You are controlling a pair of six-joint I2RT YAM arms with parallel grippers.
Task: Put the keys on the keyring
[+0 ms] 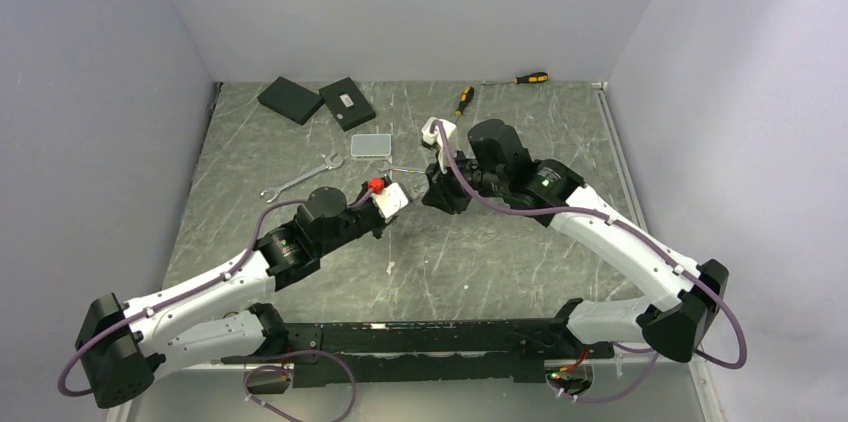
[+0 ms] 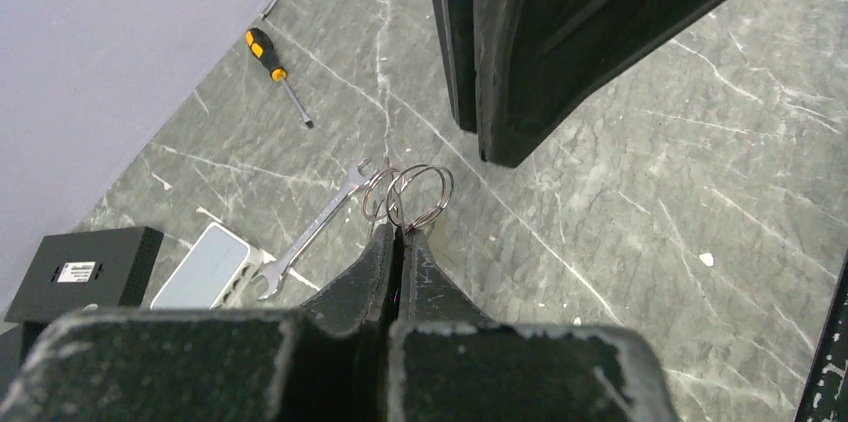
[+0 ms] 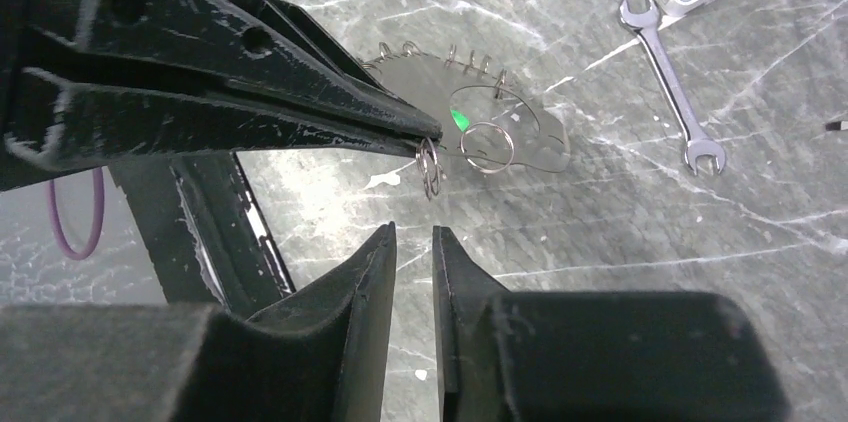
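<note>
- progress: early, my read. keyring (image 3: 540, 107) hangs from the left fingers, just past the left tips. Small bits on its far rim look like small wire rings (image 3: 450, 57); can't tell if they're threaded on. A green tag (image 3: 460, 120) with a ring beside it shows inside the loop.
- left fingers (image 2: 375, 277): closed tight, pinching small rings (image 2: 410, 192) at the very tip, held above the bench. No tag or blade shows on them, so can't tell whether a key hangs there.
- right fingers (image 3: 365, 277): narrow gap, nothing between them, touching nothing. Tips sit just short of the held rings, facing the left tips.
- to do, my guess: get the held rings onto the loop, then the green one. Nothing here shows the loop opened for threading.
</note>
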